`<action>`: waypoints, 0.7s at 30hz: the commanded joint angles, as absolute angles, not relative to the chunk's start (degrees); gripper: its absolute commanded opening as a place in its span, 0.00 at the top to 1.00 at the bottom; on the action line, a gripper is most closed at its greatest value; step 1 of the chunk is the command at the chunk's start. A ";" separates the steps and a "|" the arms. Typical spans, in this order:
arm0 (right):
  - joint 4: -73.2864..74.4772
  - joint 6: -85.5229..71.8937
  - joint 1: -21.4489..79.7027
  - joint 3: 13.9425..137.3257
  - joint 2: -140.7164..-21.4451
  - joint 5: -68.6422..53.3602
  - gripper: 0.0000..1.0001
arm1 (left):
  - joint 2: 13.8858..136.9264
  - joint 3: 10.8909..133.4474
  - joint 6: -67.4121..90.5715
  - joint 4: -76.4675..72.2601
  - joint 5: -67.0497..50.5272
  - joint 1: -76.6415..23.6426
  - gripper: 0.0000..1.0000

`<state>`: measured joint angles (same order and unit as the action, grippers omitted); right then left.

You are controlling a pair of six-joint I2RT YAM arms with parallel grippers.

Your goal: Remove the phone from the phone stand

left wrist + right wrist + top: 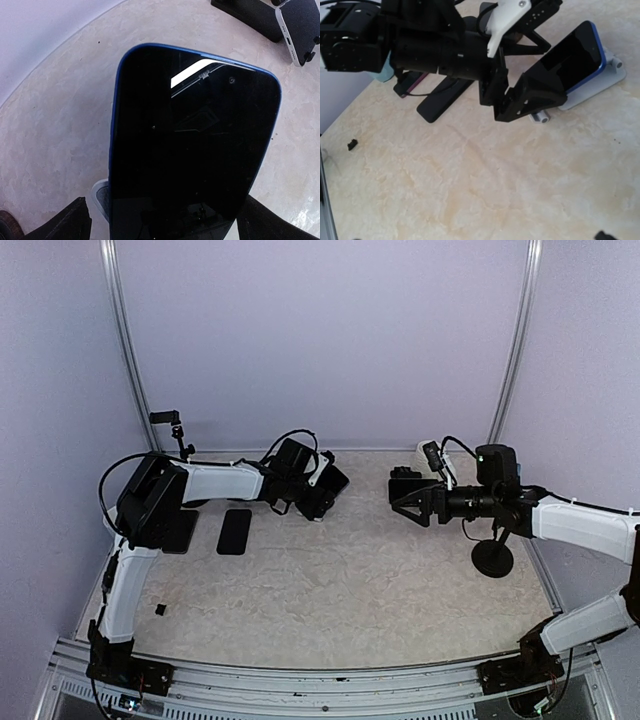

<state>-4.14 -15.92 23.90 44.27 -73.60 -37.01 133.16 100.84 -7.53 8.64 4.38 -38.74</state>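
Two robot arms meet over a mottled beige table [350, 590]. Nearest the arm bases, at lower left of the overhead view, a small black scrap [160, 610] lies alone. Farther in, a dark handset [234, 531] lies flat at centre left, and a black stand with a round base [492, 558] sits under the right arm at right.

Beyond them, at mid-frame, the left gripper [325, 490] reaches in from the left. Its jaws stand wide apart, one on each side of the phone [195, 150]. Whether they touch it cannot be told. The blue-edged phone, its screen black, leans tilted on the white phone stand [600, 82]. It fills the left wrist view and sits at upper right of the right wrist view.

Facing it across a gap, the right gripper [398, 492] hangs above the table with its jaws apart and nothing between them.

Farthest off, at upper right of the left wrist view, a white-edged handset [300, 27] rests near the pale lilac back wall.
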 commanded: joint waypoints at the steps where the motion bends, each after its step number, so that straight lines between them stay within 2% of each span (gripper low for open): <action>1: -4.20 -15.20 24.43 44.80 -74.25 -37.00 0.00 | 134.29 102.80 -5.83 8.45 3.09 -37.53 0.03; 17: -3.78 -15.11 24.43 45.22 -74.41 -36.74 0.00 | 133.32 103.24 -1.92 8.15 -0.19 -35.86 0.33; 21: -3.62 -15.08 24.43 45.02 -74.12 -36.65 0.00 | 132.16 102.81 -0.06 7.38 0.12 -35.86 0.37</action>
